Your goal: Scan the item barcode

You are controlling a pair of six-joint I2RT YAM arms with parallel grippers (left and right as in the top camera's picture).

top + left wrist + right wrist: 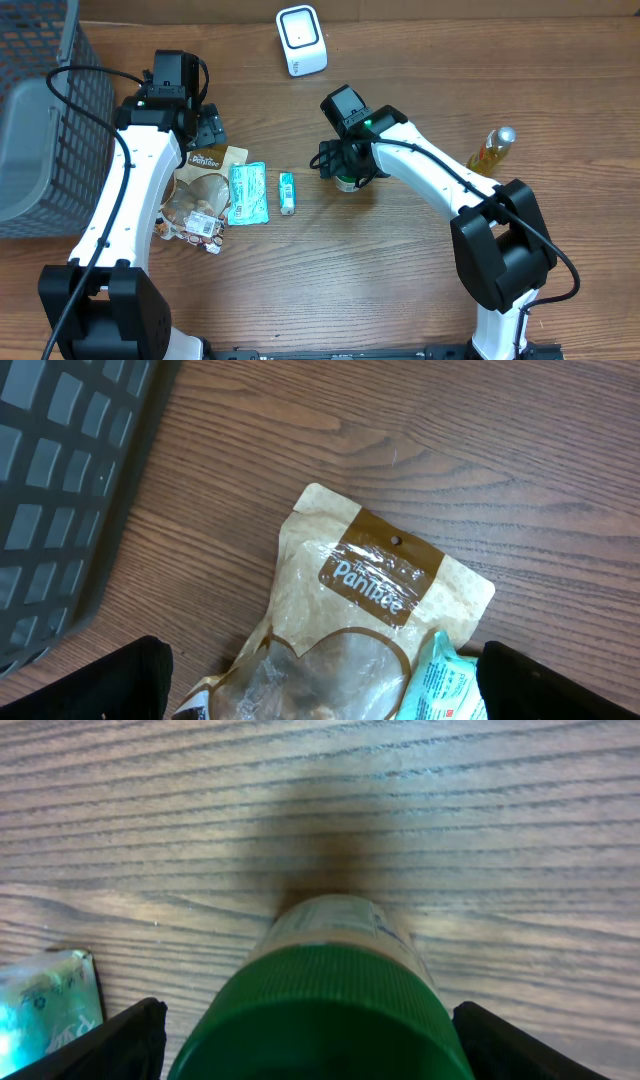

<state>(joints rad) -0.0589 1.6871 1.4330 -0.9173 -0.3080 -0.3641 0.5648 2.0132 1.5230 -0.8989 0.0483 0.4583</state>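
A grey basket (pixel 40 110) sits at the table's left. The left gripper (pixel 320 695) hovers wide open and empty over a snack pouch (pixel 370 590). The right gripper (pixel 310 1045) straddles the upright green-capped bottle (pixel 320 1000), probably the item to scan; whether its fingers (pixel 120 1045) grip the cap is unclear. The scanner (pixel 301 40) stands beyond, seemingly unobstructed. A teal packet (pixel 247 192) and tube (pixel 287 192) lie nearby.

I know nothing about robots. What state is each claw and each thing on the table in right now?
left claw: open, empty, above the brown pouch.
right claw: open, straddling the green-capped bottle; contact unclear.
green-capped bottle: upright, cap on.
brown pouch: lying flat.
teal packet: lying flat.
small green tube: on its side.
oil bottle: capped, untouched.
white scanner: away from both claws.
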